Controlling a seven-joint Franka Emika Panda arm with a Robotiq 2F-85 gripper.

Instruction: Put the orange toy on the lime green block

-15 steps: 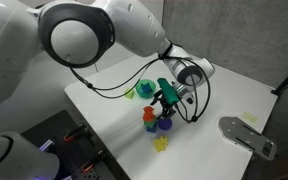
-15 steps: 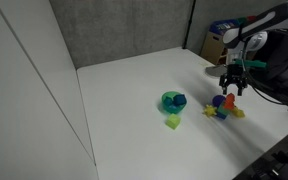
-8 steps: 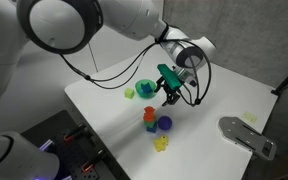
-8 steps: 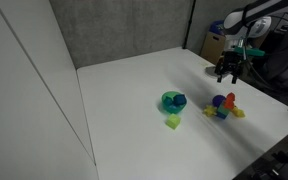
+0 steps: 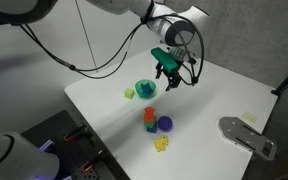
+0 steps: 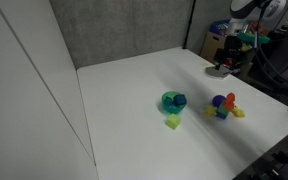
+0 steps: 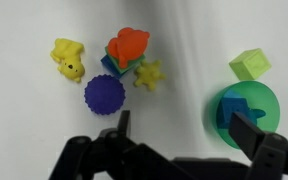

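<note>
The orange toy [image 7: 129, 46] sits on top of the green block [image 7: 113, 65]; only the block's edge shows beneath it. The stack also shows in both exterior views, with the orange toy [image 5: 149, 115] [image 6: 230, 99] over the green block [image 5: 149, 127]. My gripper [image 7: 184, 130] is open and empty. It hangs high above the table, apart from the stack, in both exterior views [image 5: 167, 68] [image 6: 227, 63].
A blue round piece [image 7: 104, 95], a yellow star [image 7: 149, 75] and a yellow toy [image 7: 69, 58] lie around the stack. A dark green bowl [image 7: 259, 135] holds a blue block. A pale yellow-green cube [image 7: 248, 64] lies beside it. A grey bracket [image 5: 246, 136] sits at the table edge.
My gripper has risen from the cluster of toys and moved away toward the back of the table. The orange toy stays on the green block.
</note>
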